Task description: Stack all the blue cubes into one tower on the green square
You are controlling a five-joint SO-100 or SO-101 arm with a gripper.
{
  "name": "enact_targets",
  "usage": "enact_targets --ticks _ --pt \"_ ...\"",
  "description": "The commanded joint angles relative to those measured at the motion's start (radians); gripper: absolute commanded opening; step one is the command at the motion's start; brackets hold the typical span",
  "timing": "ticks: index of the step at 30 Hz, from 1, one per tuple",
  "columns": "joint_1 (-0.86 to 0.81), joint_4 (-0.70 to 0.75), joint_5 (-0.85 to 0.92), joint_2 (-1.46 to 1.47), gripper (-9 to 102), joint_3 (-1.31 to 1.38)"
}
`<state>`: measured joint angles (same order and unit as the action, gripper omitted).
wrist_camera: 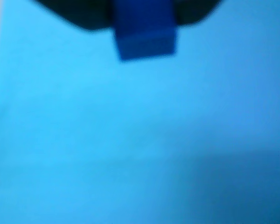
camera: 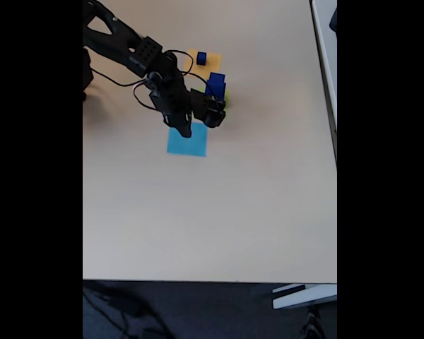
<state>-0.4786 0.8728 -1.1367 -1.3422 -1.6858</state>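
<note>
In the wrist view, a dark-blue cube (wrist_camera: 144,35) sits between the dark jaws of my gripper (wrist_camera: 144,18), which looks shut on it. Below it lies the light-blue square patch (wrist_camera: 130,140). In the fixed view, my gripper (camera: 184,129) hangs over the top edge of that light-blue patch (camera: 187,143). To its right, two blue cubes (camera: 215,84) stand stacked on the green square (camera: 226,97), which is mostly hidden by them and the arm. A small blue cube (camera: 201,58) rests on the orange square (camera: 210,62) behind.
The black arm (camera: 127,46) reaches in from the top left, with cables looping near the stack. The beige table (camera: 212,212) stretches wide below and to the right. Its front edge runs along the bottom, and another table edge lies at the right.
</note>
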Motion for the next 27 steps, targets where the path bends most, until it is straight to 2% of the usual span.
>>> enact_targets --ticks 1,6,23,27 --pt "0.029 -0.081 -0.044 -0.041 0 -0.055" --pt "0.043 -0.149 -0.063 -0.046 0 -0.112" --pt "0.018 -0.146 -0.026 -0.063 1 -0.112" --pt "0.018 -0.146 -0.028 -0.066 6 -0.112"
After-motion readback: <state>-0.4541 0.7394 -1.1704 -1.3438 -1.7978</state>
